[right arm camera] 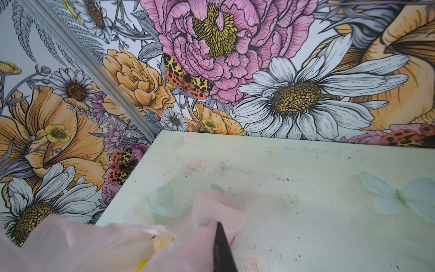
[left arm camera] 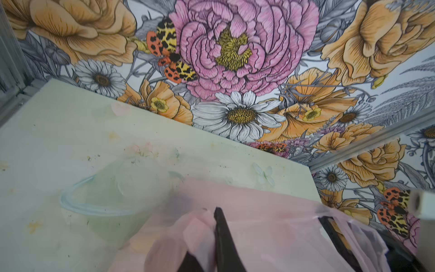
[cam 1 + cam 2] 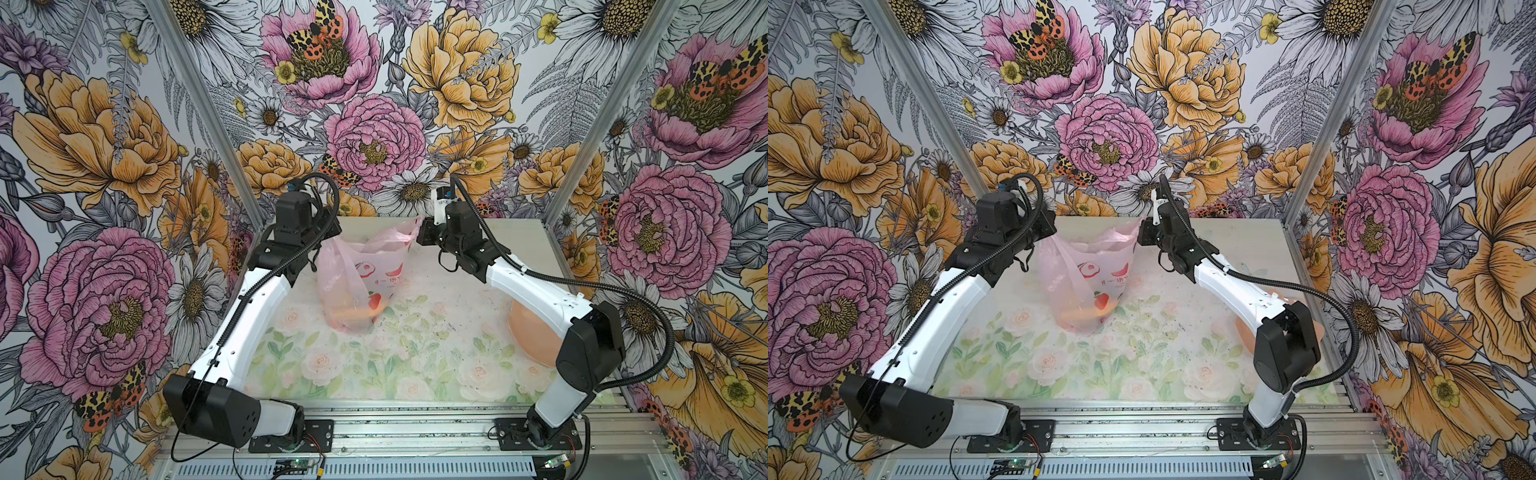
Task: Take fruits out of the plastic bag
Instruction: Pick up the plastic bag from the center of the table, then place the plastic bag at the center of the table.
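Note:
The pink plastic bag (image 3: pixel 361 270) (image 3: pixel 1090 270) hangs stretched between my two grippers at the back of the table, its bottom resting on the mat. My left gripper (image 3: pixel 329 233) (image 2: pixel 213 213) is shut on the bag's left top edge, with pink film pinched between its dark fingers. My right gripper (image 3: pixel 420 233) (image 1: pixel 215 227) is shut on the bag's right top corner. The fruits lie in the bag's bottom, where an orange shape (image 3: pixel 353 314) (image 3: pixel 1086 314) shows through the film. In the right wrist view, a pale yellow fruit (image 1: pixel 163 242) shows through the bag wall.
A peach-pink dish (image 3: pixel 534 336) (image 3: pixel 1246 330) sits at the table's right side, mostly hidden under my right arm. The floral mat (image 3: pixel 374 365) covers the table. Patterned walls and metal frame posts (image 3: pixel 208 108) close in the back and sides.

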Robot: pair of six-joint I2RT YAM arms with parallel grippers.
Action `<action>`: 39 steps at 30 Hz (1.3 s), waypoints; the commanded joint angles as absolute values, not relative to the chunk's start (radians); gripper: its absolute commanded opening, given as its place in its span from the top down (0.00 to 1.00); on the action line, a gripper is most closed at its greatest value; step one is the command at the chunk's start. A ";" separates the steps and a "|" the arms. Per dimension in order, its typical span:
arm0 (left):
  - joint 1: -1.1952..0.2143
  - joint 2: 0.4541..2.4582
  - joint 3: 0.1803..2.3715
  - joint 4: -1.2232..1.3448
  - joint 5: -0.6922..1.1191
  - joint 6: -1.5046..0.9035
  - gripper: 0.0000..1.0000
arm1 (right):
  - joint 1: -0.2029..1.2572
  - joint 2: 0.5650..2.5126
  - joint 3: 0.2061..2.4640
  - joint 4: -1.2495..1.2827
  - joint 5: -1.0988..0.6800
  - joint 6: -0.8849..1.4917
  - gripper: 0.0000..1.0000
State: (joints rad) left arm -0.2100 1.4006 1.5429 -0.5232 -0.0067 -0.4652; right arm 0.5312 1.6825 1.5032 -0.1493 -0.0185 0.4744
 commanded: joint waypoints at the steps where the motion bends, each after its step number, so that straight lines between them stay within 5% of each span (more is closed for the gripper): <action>1: -0.201 1.404 1.654 -0.508 0.036 -0.449 0.93 | 0.540 1.571 1.515 -0.124 -0.007 0.509 1.00; 21: -0.261 1.296 1.174 -0.380 0.173 -0.485 0.86 | 0.617 1.367 1.017 -0.099 0.049 0.632 1.00; 26: -0.324 1.259 1.168 -0.381 0.164 -0.453 0.86 | 0.618 1.263 1.016 -0.166 -0.003 0.509 0.50; 29: -0.340 1.239 1.159 -0.380 0.156 -0.446 0.86 | 0.626 1.204 1.032 -0.269 -0.032 0.404 0.30; 39: -0.359 1.223 1.146 -0.384 0.151 -0.445 0.87 | 0.787 1.252 1.203 -0.464 0.085 0.064 0.11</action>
